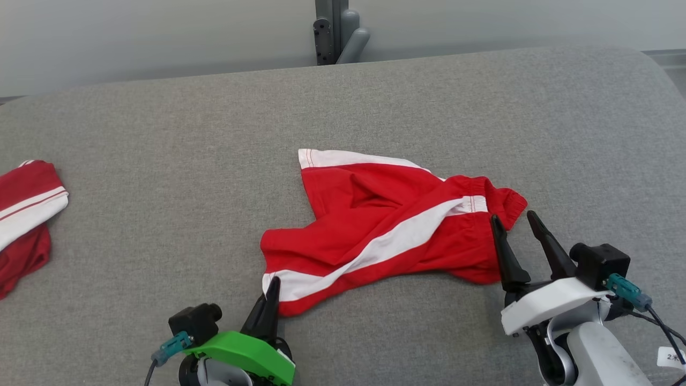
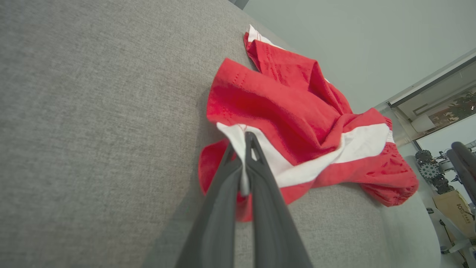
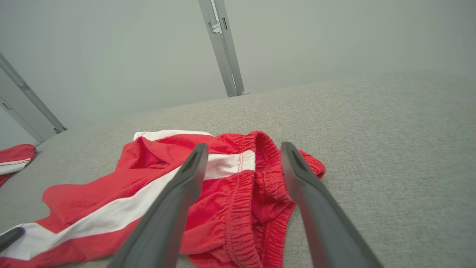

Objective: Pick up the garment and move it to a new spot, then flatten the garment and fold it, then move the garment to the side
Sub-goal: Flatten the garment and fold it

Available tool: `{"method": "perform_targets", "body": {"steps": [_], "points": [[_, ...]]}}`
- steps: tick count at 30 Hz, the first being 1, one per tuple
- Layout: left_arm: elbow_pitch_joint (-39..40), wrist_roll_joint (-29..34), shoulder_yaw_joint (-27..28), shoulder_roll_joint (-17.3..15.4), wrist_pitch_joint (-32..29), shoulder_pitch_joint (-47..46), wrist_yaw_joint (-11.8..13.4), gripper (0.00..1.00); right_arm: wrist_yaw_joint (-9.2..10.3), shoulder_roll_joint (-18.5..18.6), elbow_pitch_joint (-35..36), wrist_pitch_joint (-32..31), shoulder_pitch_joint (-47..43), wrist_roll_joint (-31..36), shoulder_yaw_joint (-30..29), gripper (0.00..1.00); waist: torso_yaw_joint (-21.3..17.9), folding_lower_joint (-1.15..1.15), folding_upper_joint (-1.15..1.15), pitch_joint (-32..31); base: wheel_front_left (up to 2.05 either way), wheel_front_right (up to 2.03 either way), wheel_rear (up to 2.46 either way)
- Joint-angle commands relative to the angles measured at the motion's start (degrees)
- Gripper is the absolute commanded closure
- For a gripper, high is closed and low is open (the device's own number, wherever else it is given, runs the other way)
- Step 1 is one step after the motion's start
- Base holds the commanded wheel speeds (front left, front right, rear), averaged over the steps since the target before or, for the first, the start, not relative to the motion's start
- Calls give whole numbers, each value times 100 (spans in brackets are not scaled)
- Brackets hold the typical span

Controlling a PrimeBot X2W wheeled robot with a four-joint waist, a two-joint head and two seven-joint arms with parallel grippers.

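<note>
Even, soft, bright light casts faint shadows; wrist views bend at edges, backgrounds slightly hazy.

We record the garment (image 1: pixel 343 214) red with broad white stripes; padded surface (image 1: pixel 161 161) flecked grey; second cloth (image 1: pixel 27 214) red-and-white.

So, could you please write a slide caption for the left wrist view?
Left gripper pinches the white-striped corner of the red shorts lying crumpled on the grey upholstery.
</note>
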State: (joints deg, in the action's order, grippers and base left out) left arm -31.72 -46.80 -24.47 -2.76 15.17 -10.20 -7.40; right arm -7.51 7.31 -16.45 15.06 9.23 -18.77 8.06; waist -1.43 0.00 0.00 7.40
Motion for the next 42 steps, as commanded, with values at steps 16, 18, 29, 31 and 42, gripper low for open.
{"method": "perform_targets", "body": {"steps": [16, 18, 29, 31, 42], "points": [[141, 316, 264, -28, -4, -29, -14, 100, 3, 227, -2128, -98, 1514, -1878, 1024, 0, 292, 0, 0, 187, 0, 0, 0], [151, 307, 232, -27, -5, -35, -14, 100, 3, 278, -2241, -78, 1604, -1975, 1126, 0, 315, 0, 0, 194, 0, 0, 0], [165, 414, 195, -24, -5, 15, -14, 100, 3, 403, -2573, -2, 1756, -2530, 1544, 76, 333, 0, 0, 192, 0, 0, 0], [161, 416, 184, -24, -5, 1, -14, 100, 3, 420, -2604, 11, 1790, -2576, 1596, 79, 342, 0, 0, 197, 0, 0, 0], [302, 493, 346, -59, -5, 126, -14, 100, 3, 441, -2278, 15, 1602, -2816, 1597, 100, 337, 0, 0, -147, 0, 0, 0]]}}
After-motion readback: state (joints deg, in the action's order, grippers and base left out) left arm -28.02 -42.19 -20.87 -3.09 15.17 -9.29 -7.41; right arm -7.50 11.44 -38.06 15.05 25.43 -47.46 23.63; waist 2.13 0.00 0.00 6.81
